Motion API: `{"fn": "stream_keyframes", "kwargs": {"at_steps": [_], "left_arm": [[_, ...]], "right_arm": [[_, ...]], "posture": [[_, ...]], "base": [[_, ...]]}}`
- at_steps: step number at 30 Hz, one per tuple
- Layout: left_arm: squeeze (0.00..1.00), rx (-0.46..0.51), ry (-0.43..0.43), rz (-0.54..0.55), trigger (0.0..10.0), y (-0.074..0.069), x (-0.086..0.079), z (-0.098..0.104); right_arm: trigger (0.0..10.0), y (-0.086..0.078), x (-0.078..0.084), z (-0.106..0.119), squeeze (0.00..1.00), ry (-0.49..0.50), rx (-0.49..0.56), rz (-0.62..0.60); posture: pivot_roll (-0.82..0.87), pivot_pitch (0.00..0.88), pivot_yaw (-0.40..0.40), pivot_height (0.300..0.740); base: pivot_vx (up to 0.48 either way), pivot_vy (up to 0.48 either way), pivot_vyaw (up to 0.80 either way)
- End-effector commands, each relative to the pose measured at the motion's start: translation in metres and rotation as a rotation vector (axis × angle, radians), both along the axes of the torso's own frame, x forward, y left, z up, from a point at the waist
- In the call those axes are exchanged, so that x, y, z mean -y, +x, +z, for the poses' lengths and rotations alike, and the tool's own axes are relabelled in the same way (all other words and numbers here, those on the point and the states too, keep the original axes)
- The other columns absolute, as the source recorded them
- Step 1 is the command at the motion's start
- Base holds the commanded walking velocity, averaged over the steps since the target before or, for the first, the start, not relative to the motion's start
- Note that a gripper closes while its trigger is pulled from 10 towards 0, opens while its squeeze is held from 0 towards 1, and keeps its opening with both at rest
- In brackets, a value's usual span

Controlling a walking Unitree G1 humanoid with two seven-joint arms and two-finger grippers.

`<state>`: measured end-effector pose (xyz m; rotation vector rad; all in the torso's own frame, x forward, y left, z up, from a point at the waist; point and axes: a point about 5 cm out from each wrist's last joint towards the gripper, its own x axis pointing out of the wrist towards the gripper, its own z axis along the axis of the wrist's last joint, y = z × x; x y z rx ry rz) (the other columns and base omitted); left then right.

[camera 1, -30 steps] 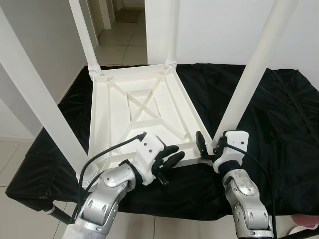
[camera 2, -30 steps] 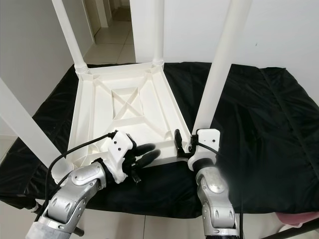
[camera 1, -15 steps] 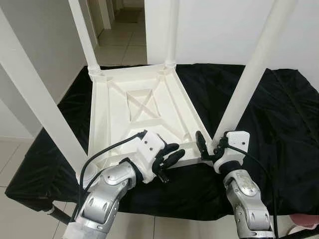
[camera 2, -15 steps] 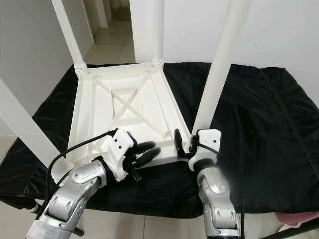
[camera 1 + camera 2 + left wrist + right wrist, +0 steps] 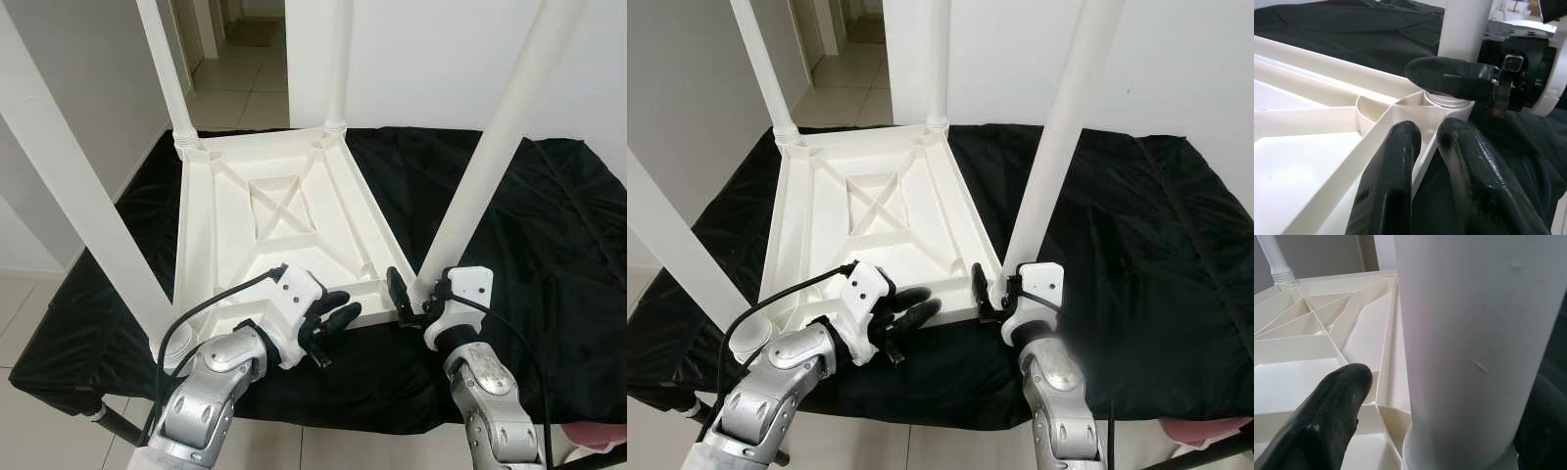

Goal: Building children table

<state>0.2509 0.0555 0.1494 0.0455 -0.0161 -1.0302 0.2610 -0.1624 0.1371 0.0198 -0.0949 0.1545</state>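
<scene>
From my head camera I see the white children table (image 5: 269,220) lying upside down on a tabletop draped in black cloth (image 5: 549,235), its ribbed underside facing up and four white legs standing up from the corners. Going left to right: the near-left leg (image 5: 73,186) rises steeply at about 9 o'clock in the frame, the far-left leg (image 5: 167,69) at 11 o'clock, the far-right leg (image 5: 338,59) at 12 o'clock, and the near-right leg (image 5: 500,147) at about 2 o'clock.

My left tool (image 5: 331,318) sits at roughly 6 o'clock, at the near edge of the upturned table. Its two black fingers (image 5: 1388,196) are close together with only a narrow gap — in the left wrist view one finger lies over the table's near rim while the other is on the cloth side of it, so the rim runs between them. I cannot tell whether they actually pinch it.

To the right, at about 5 o'clock, my right tool (image 5: 416,299) is at the foot of the near-right leg, where that leg meets its corner socket (image 5: 1449,100). Its fingers are spread wide around the leg — the right wrist view shows one black finger (image 5: 1327,411) on the table side and the other on the far side, with the thick white leg between them. Whether the pads press the leg I cannot say.

Beyond the tabletop, at 12 o'clock, a tiled floor (image 5: 235,88) runs into a doorway.
</scene>
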Motion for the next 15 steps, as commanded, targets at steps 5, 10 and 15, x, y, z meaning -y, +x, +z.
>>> {"fn": "stream_keyframes", "kwargs": {"at_steps": [5, 10, 15], "left_arm": [[0.0, 0.006, 0.017, 0.121, 10.0, 0.005, -0.005, 0.001], [0.0, 0.018, 0.021, 0.113, 10.0, 0.006, -0.005, 0.003], [0.0, 0.035, 0.058, 0.069, 10.0, 0.006, -0.002, 0.002]], "right_arm": [[10.0, -0.001, 0.0, -0.001, 0.0, -0.004, 0.0, 0.019], [10.0, 0.004, 0.001, 0.002, 0.0, -0.019, 0.009, 0.04], [10.0, 0.011, 0.005, 0.007, 0.0, -0.086, 0.024, 0.14]], "posture": [[-0.06, 0.03, 0.032, 0.74], [-0.06, 0.031, 0.027, 0.74], [-0.06, 0.021, 0.054, 0.74]], "base": [[0.0, 0.0, 0.0], [0.0, 0.0, 0.0], [0.0, 0.0, 0.0]]}}
